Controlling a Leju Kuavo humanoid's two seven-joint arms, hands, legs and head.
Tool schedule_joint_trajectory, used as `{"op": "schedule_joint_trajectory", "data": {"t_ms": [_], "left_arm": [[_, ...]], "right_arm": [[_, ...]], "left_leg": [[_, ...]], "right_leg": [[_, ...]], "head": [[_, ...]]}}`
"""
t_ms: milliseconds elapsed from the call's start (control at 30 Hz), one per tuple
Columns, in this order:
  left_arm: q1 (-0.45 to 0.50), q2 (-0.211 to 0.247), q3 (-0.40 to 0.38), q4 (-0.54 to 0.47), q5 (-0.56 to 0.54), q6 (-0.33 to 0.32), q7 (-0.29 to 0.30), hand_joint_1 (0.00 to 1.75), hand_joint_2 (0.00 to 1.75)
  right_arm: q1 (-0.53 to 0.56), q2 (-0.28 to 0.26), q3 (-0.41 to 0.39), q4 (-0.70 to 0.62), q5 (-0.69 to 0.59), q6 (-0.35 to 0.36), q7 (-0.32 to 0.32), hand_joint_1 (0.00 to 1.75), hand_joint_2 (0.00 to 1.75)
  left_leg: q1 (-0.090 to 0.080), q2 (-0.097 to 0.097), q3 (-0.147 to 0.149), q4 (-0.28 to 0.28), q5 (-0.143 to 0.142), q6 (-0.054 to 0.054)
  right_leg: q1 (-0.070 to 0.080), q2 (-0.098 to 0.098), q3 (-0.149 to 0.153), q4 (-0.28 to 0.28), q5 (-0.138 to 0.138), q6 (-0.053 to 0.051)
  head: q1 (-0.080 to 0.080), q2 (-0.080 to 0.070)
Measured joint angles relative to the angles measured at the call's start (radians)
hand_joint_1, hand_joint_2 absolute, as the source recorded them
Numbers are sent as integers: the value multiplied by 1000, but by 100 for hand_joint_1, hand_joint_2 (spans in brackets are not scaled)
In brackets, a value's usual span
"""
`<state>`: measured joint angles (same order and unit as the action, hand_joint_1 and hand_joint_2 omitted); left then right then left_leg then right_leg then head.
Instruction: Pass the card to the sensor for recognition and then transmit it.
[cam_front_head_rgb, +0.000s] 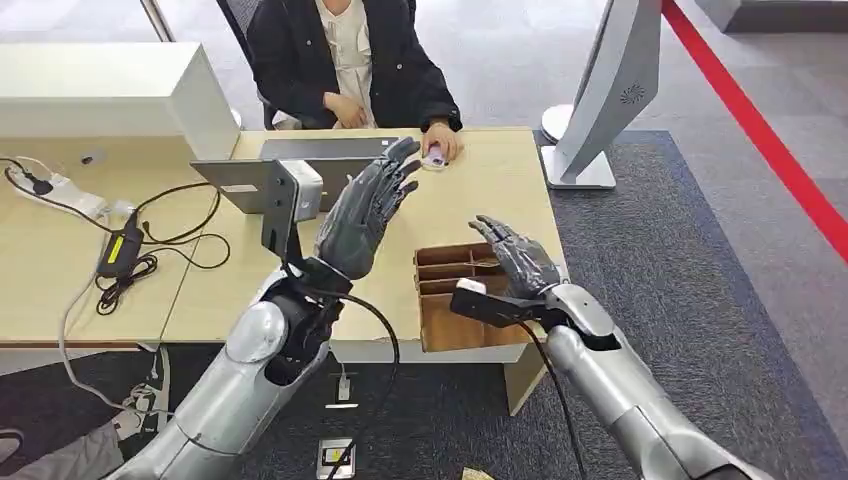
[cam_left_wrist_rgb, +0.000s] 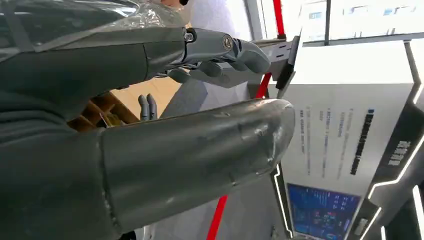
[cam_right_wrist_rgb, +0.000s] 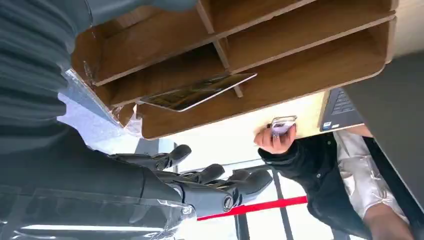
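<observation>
Item: pale wooden desk, seen from the head camera.

Left hand — dark grey, raised over the desk near the laptop; fingers spread and extended, holding nothing.

Right hand — dark grey, hovering over the brown slotted wooden card box at the desk's near edge; fingers apart, empty.

Card: a thin glossy card with rounded corners lies tilted inside one compartment of the box, as the right wrist view shows (which compartment cannot be told from the head view). Neither hand touches it.

Also present: a person in a dark jacket seated at the far side, one hand resting on a small device; a grey laptop; black cables and a power adapter on the left; a silver kiosk on the grey carpet.

Step in hand, by judgement: pick-up not yet made — the card probably has to be taken from its slot first. Next move calls for the right hand to reach down into the compartment and pinch the card's exposed edge.
</observation>
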<state>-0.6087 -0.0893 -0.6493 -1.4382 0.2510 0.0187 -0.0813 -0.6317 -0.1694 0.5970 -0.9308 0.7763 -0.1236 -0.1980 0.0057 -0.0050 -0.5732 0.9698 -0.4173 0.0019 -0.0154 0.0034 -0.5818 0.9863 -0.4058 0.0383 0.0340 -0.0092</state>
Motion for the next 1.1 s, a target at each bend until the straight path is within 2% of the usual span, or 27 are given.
{"op": "schedule_joint_trajectory", "data": {"t_ms": [333,633,667,700,733,767,800,833,867,900,1100], "left_arm": [[-15,19,-17,0,63,73,-15,0,0],[-30,21,-36,2,78,84,-18,0,0],[-30,21,-37,2,78,84,-18,0,0],[-30,21,-37,2,78,84,-19,0,0],[-30,21,-38,2,78,84,-21,0,0],[-30,21,-38,2,78,83,-23,0,0],[-31,21,-39,4,77,81,-25,0,0],[-31,21,-39,5,77,78,-27,0,0],[-31,21,-39,6,76,76,-27,0,0],[-32,21,-39,7,75,74,-28,0,0],[-34,14,-40,18,73,69,-36,0,0]], "right_arm": [[-20,-22,-7,56,-32,-48,-40,0,175],[-25,-39,-9,69,-35,-48,-40,0,175],[-25,-39,-9,69,-35,-48,-40,9,175],[-25,-39,-9,69,-36,-48,-39,49,175],[-25,-39,-9,69,-36,-48,-39,157,175],[-25,-39,-9,71,-37,-49,-39,162,175],[-25,-39,-9,72,-37,-49,-39,159,175],[-25,-39,-9,74,-39,-51,-39,147,175],[-25,-39,-9,76,-40,-52,-39,40,175],[-25,-39,-9,77,-40,-53,-39,7,175],[-25,-38,-9,85,-40,-55,-42,0,175]], "left_leg": [[0,0,0,0,0,0],[0,0,0,0,0,0],[0,0,0,0,0,0],[0,0,0,0,0,0],[0,0,0,0,0,0],[0,0,0,0,0,0],[0,0,0,0,0,0],[0,0,0,0,0,0],[0,0,0,0,0,0],[0,0,0,0,0,0],[0,0,0,0,0,0]], "right_leg": [[0,0,0,0,0,0],[0,0,0,0,0,0],[0,0,0,0,0,0],[0,0,-1,0,0,0],[0,0,-1,0,0,0],[0,0,-1,0,0,0],[0,0,-1,0,0,0],[0,0,-1,0,0,0],[0,0,-1,0,0,0],[0,0,0,0,0,0],[0,0,0,0,0,0]], "head": [[0,0],[0,0],[0,0],[0,0],[0,0],[0,0],[0,0],[0,0],[0,0],[0,0],[0,0]]}}
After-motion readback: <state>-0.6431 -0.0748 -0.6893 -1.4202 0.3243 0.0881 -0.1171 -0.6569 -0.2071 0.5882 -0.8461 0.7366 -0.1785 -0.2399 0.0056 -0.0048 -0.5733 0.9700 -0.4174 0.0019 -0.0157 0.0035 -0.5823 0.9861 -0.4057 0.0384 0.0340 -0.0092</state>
